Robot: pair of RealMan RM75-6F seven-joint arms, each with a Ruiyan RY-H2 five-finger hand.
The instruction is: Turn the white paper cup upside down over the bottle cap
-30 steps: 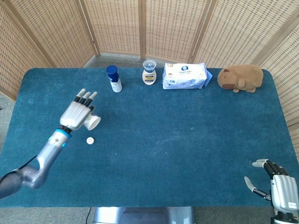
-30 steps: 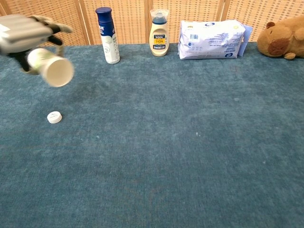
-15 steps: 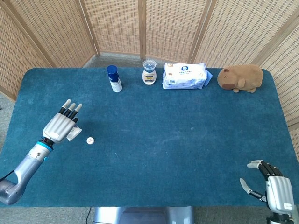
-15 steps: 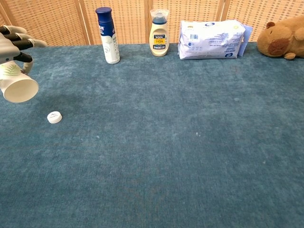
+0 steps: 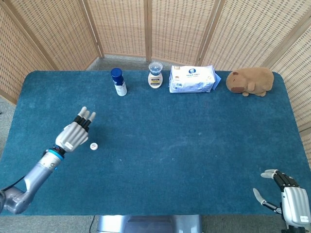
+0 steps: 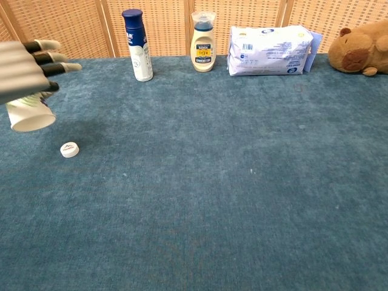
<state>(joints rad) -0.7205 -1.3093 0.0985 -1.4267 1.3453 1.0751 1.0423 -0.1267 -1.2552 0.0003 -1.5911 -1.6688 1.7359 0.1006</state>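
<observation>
My left robot hand (image 6: pixel 24 70) grasps the white paper cup (image 6: pixel 29 113) mouth-down above the blue counter (image 6: pixel 212 182) — just left of the small white bottle cap (image 6: pixel 70 149); my right robot hand (image 5: pixel 286 194) rests released.

Open cloth surrounds the bottle cap (image 6: pixel 70 149); the blue-capped bottle (image 6: pixel 137 44) stands well apart at the far edge.

matt paper cup (image 6: pixel 29 115), fuzzy cloth table (image 5: pixel 194 145)
</observation>
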